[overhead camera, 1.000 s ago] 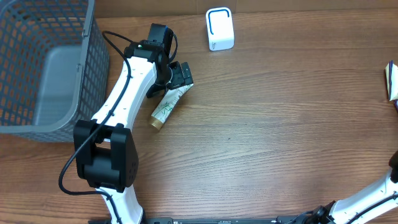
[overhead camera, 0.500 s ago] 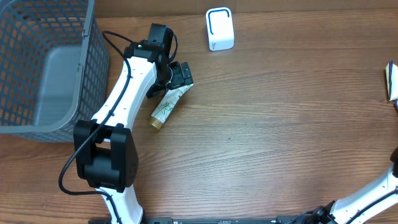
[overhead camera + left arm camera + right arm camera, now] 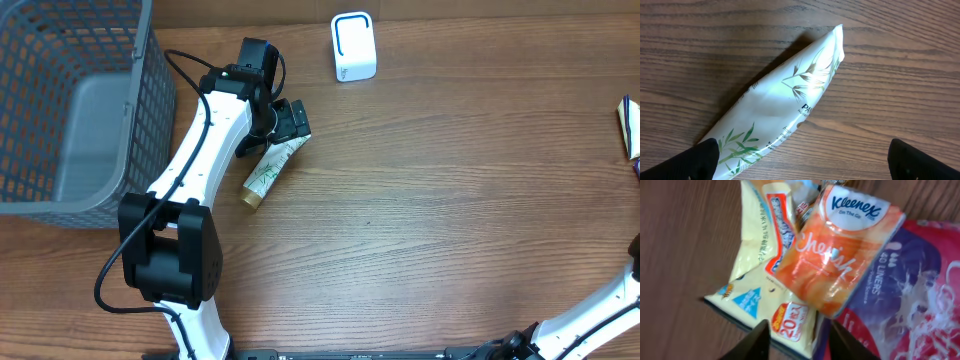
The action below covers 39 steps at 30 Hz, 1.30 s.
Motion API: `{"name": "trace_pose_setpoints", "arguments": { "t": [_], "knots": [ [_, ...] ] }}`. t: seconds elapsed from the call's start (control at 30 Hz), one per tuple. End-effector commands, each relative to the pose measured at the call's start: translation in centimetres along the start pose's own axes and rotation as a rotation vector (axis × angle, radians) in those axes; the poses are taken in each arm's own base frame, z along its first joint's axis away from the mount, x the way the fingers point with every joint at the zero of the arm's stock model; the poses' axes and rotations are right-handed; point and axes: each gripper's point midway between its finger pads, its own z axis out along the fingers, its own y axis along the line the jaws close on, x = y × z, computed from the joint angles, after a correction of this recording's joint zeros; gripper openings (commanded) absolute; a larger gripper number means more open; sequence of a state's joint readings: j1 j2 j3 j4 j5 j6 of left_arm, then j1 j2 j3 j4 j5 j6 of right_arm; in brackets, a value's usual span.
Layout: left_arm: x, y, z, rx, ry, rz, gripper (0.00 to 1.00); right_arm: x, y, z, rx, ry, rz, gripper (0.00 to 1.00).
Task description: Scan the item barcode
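Wide apart are the left fingers (image 3: pixel 700 161), black tips at both lower corners of the wrist view, clamping nothing. The white tube (image 3: pixel 785 100) w/ green leaf print lies flat on the wooden worktop (image 3: pixel 900 75), one end just beside one tip, crimped end pointing away. Seen from overhead, the white scanner (image 3: pixel 353 47) stands well apart from the tube, and a grey basket (image 3: pixel 150 110) is at the L side. The right fingers (image 3: pixel 760 341) are apart too, over a pile: orange Kleenex pack (image 3: pixel 840 250) on a yellow packet (image 3: pixel 757 270) and a purple-red liners pack (image 3: pixel 910 305); no grip visible.
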State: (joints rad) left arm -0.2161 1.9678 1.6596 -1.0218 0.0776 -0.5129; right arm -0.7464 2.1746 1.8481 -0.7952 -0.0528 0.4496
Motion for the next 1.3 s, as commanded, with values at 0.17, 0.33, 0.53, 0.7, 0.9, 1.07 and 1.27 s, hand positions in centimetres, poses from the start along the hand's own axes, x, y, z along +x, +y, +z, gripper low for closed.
{"name": "trace_pose_setpoints", "arguments": {
  "t": [0.17, 0.33, 0.53, 0.7, 0.9, 1.07, 1.27],
  "knots": [
    [-0.4, -0.5, -0.5, 0.006, -0.022, 0.027, 1.0, 5.6, 14.9, -13.4, -0.795, 0.301, -0.135, 0.72],
    [-0.4, -0.5, -0.5, 0.006, -0.022, 0.027, 1.0, 17.5, 20.2, -14.8, -0.848, 0.517, -0.428, 0.99],
    [-0.4, -0.5, -0.5, 0.006, -0.022, 0.027, 1.0, 27.0, 23.3, -14.8, -0.719, 0.584, -0.62, 1.0],
    [-0.4, -0.5, -0.5, 0.005, -0.021, 0.027, 1.0, 31.6, 24.8, -16.3, -0.742, 0.635, -0.707, 1.0],
    [-0.7, -0.7, -0.5, 0.012, -0.032, 0.024, 1.0, 32.4, 25.0, -16.6, -0.746, 0.644, -0.723, 1.0],
    [-0.2, -1.1, -0.5, 0.038, -0.008, 0.028, 0.99, 32.4, 25.0, -16.6, -0.746, 0.644, -0.723, 1.0],
    [0.6, 1.4, -0.4, -0.084, 0.027, 0.421, 1.0, 32.4, 25.0, -16.6, -0.746, 0.644, -0.723, 1.0]
  ]
}}
